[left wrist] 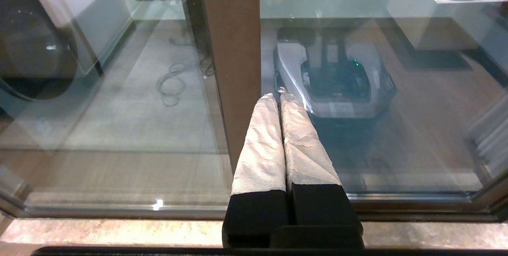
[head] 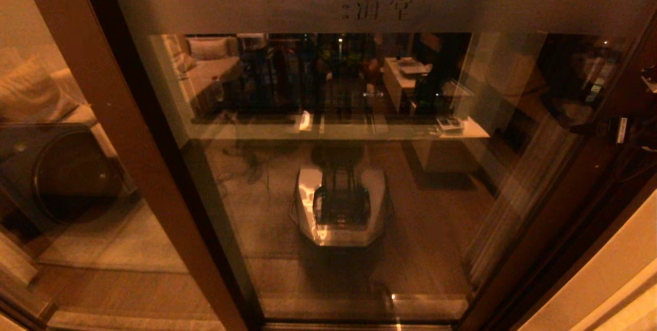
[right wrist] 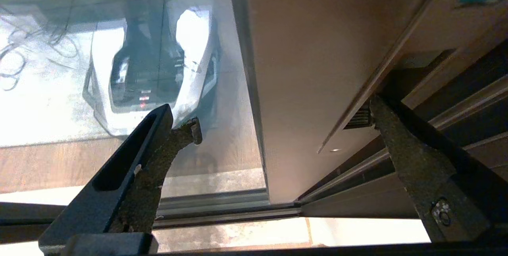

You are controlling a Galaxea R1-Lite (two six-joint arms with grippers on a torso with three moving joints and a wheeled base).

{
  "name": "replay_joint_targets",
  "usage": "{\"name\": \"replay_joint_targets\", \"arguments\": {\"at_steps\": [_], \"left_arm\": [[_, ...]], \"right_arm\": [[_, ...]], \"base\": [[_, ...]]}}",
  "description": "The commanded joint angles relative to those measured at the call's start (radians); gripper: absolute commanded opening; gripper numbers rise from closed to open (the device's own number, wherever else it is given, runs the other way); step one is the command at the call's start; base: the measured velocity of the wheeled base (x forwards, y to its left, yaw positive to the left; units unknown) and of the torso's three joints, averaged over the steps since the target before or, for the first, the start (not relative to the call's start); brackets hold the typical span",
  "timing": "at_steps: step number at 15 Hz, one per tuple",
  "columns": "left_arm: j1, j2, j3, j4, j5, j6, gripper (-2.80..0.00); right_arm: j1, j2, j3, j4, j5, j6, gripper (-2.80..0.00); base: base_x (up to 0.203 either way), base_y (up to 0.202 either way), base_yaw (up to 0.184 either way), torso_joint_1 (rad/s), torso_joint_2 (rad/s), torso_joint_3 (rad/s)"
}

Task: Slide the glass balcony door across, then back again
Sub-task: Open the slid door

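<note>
The right gripper point(right wrist: 283, 125) stood spread wide astride the glass balcony door point(head: 328, 167) stile, a vertical member. The left gripper point(left wrist: 279, 97) was closed, idle.

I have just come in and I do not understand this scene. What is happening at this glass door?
The robot faces the tall glass balcony door with the dark reddish-brown frame and a frosted band near the top. Its right gripper is open, one finger at the edge of the door's right stile and the other before the glass. The left gripper is shut and empty, pointing at the wide brown post. Whether the door is moving cannot be told.
</note>
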Motion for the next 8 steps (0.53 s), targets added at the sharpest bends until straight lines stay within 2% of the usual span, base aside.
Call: {"name": "replay_joint_targets", "arguments": {"at_steps": [1,8], "left_arm": [[0.000,0.001,0.000,0.000,0.000,0.000,-2.80],[0.000,0.001,0.000,0.000,0.000,0.000,-2.80]], "right_arm": [[0.004,0.014,-0.001,-0.004,0.001,0.000,0.00],[0.060,0.009,-0.001,-0.004,0.001,0.001,0.00]], "base": [[0.000,0.000,0.000,0.000,0.00,0.000],[0.000,0.000,0.000,0.000,0.00,0.000]]}}
